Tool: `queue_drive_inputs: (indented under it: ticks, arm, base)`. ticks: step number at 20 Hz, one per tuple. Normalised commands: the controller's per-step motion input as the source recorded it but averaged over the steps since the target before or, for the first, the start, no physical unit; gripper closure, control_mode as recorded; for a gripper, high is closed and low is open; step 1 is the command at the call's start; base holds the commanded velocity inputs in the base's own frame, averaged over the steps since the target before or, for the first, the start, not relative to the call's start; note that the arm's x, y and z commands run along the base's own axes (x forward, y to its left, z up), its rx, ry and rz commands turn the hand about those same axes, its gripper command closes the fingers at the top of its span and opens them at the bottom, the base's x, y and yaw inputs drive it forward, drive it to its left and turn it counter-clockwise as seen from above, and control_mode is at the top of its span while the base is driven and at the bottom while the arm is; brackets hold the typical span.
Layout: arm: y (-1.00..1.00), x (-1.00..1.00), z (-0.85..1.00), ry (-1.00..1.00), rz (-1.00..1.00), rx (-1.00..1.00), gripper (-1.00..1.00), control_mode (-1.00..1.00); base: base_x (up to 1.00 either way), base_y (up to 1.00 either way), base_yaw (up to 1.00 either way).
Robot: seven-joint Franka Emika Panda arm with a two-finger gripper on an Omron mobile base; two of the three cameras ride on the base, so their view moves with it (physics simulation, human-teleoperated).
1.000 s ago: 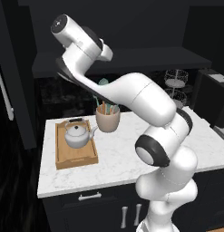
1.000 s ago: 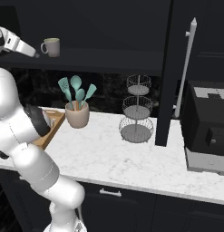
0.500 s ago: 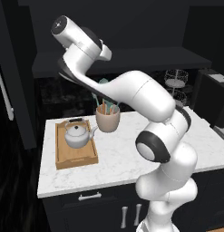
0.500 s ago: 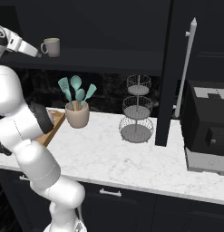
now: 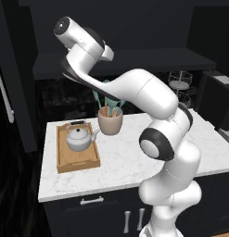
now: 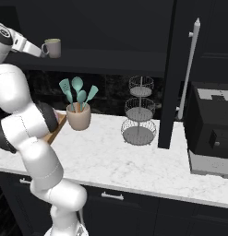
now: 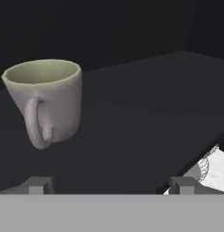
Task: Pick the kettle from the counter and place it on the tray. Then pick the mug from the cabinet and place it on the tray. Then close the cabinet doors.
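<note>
One kettle (image 5: 79, 138), on one wooden tray (image 5: 77, 160) near the counter's (image 5: 120, 166) left edge. One mug (image 7: 44, 100) on the cabinet shelf (image 7: 131, 122). One tan utensil pot (image 6: 79, 116) holding four teal utensils (image 6: 77, 90). One three-tier wire stand (image 6: 140, 110). One dark appliance (image 6: 211, 130) at the counter's right edge.

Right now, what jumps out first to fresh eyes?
The white arm reaching up into the black cabinet, its open gripper facing the mug on the shelf. Below, the kettle sits on the tray at the counter's left end.
</note>
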Motion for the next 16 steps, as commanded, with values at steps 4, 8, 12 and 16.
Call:
queue_drive_inputs:
  ticks: [4,8,12,16]
  arm:
    - [0.00,0.30,0.00,0.00,-0.04,0.00,-1.00,-1.00]
    - [0.00,0.26,0.00,0.00,-0.04,0.00,-1.00,-1.00]
    - [0.03,0.15,0.00,0.00,-0.05,0.00,-1.00,-1.00]
    - [0.06,0.07,0.00,0.00,-0.05,0.00,-1.00,-1.00]
  base:
    - [0.00,0.00,0.00]
    - [0.00,0.00,0.00]
    - [0.00,0.00,0.00]
    - [0.00,0.00,0.00]
